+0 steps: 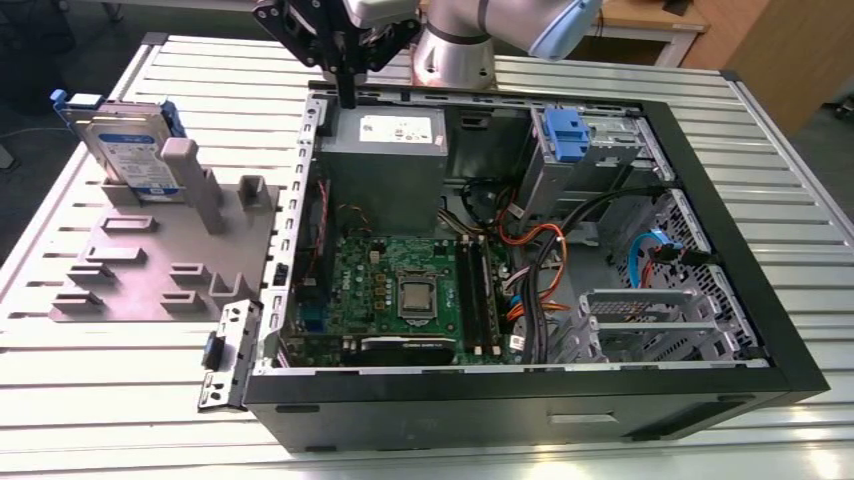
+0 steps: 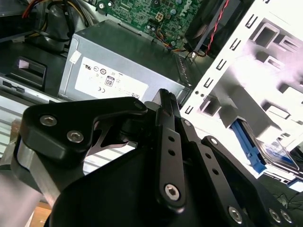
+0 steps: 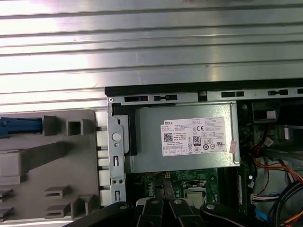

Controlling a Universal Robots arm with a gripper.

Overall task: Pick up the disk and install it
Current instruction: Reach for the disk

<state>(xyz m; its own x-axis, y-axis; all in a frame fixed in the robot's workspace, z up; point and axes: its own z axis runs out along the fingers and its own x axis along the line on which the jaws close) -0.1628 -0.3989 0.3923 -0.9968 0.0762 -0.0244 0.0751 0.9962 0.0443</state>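
Observation:
The disk (image 1: 130,145), silver with a white-and-blue label and blue side rails, stands upright on edge in a grey holder (image 1: 147,270) on the exterior view's left, outside the computer case. Its blue rail shows in the first wrist view, disk (image 3: 19,126), and a corner of it in the second wrist view, disk (image 2: 270,153). My gripper (image 1: 348,97) hangs over the case's back left corner, above the power supply, well to the right of the disk. The gripper (image 2: 163,94) is shut with nothing in it.
The open computer case (image 1: 727,210) lies on a slatted metal table (image 1: 80,400). Inside are the grey power supply (image 1: 387,160), the motherboard (image 1: 400,290), loose cables (image 1: 534,250), a blue bracket (image 1: 566,135) in the back bay and a metal drive cage (image 1: 654,320).

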